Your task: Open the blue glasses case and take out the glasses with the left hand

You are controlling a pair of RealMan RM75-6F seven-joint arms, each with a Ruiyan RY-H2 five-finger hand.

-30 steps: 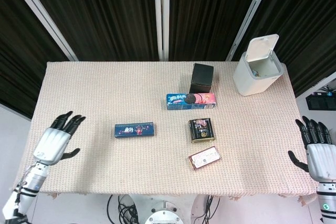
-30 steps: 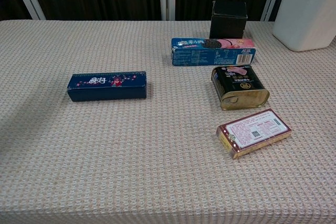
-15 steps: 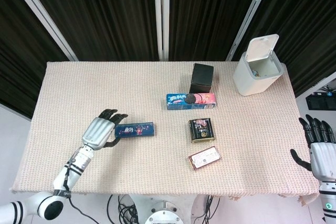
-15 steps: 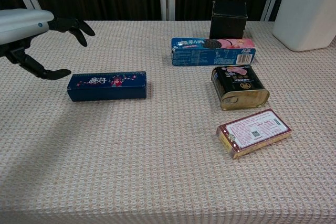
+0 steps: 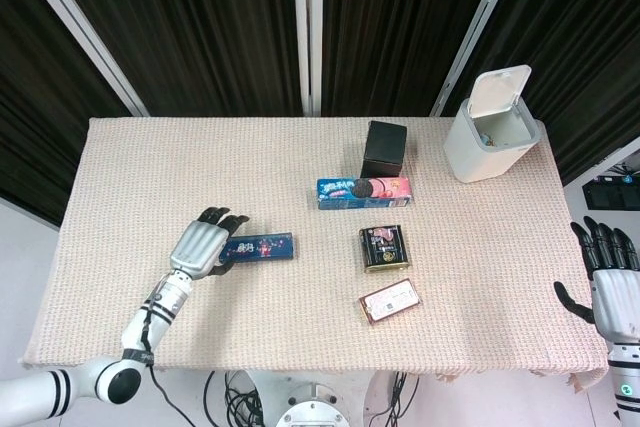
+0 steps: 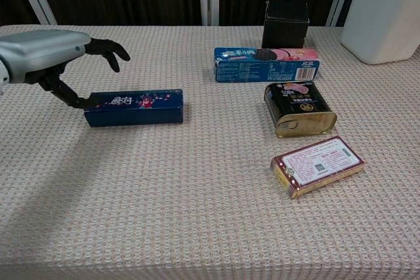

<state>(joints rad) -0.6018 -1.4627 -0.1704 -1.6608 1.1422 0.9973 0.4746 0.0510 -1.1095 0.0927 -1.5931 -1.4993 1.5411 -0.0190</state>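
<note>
One blue glasses case (image 5: 257, 247) flat, long axis left-right, closed.

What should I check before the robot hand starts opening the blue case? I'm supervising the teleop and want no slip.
1. Blue glasses case lies flat, lid shut: ok.
2. Left robot hand at the case's left end, fingers spread above it: ok.
3. Thumb tip touching the case's end: cannot tell, it looks very close in the chest view.
4. Space around the case: ok; the cookie box and the tin can sit apart to its right.
5. Right robot hand off the table's right edge, open, out of the way: ok.
6. Which side the lid opens on: cannot tell.
</note>
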